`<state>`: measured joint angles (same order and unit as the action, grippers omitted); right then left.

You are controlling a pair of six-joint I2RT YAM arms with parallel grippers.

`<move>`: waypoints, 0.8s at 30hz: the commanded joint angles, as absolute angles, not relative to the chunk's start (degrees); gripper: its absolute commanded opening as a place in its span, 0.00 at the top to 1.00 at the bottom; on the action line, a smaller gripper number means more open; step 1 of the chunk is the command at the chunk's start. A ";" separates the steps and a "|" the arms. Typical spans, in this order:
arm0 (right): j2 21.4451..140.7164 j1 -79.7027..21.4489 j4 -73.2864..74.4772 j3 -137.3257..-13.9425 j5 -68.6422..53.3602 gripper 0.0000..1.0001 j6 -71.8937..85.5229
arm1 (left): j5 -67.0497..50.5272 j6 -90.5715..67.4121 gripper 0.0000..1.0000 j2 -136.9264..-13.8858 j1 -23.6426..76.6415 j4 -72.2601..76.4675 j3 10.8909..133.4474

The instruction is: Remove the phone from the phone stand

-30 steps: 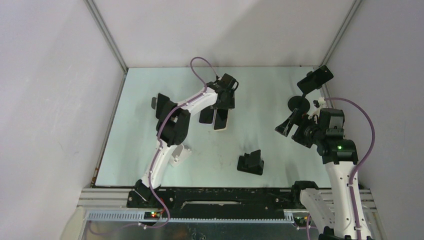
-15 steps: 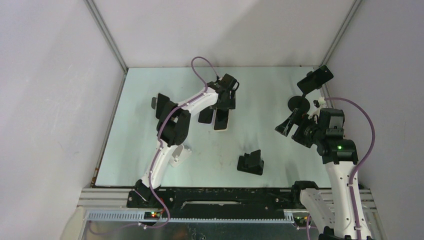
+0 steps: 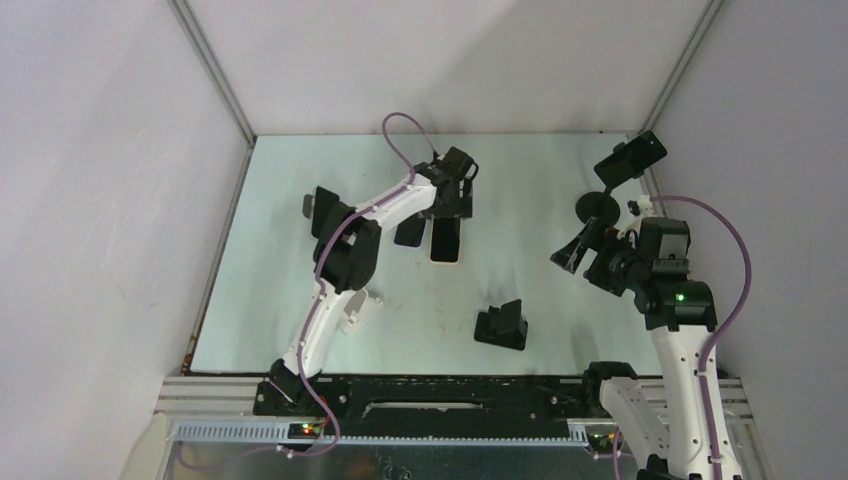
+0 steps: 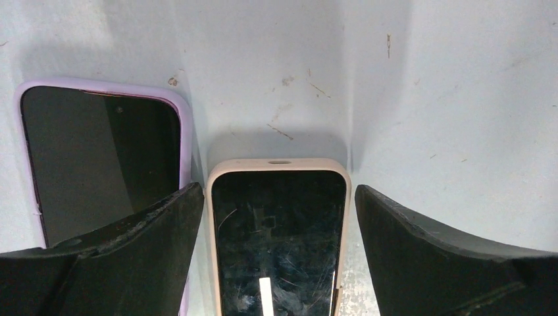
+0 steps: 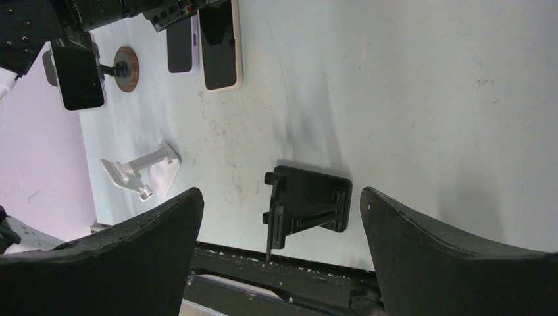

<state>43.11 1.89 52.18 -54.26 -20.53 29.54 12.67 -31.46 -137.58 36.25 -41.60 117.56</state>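
A beige-cased phone lies flat on the table, screen up, beside a purple-cased phone. My left gripper is open just above its far end. In the left wrist view the beige phone lies between the spread fingers, with a gap on the right side; the purple phone is left of it. One phone sits on a round-based stand at the far right. Another phone stands on a wooden-based stand. My right gripper is open, empty and raised.
An empty black folding stand sits near the front centre and also shows in the right wrist view. An empty white stand lies by the left arm. Walls close the table in on three sides.
The left gripper has opened wider. The beige phone has turned from tilted to lying straight beside the purple one. The right arm has not moved.
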 commanded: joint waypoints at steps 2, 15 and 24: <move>43.15 2.30 49.95 -54.68 -21.05 0.08 30.25 | 11.99 -31.09 0.07 -133.25 36.43 -42.64 121.53; 47.73 2.93 47.53 -66.39 -16.17 0.09 33.12 | 0.58 -26.70 0.08 -119.45 36.56 -37.90 117.87; 54.00 3.56 50.14 -78.35 -0.84 0.08 32.99 | -5.23 -21.66 0.08 -102.36 36.43 -30.58 102.41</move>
<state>51.77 2.98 50.02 -72.49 -10.50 32.60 -1.41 -25.69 -110.45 36.25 -35.07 107.79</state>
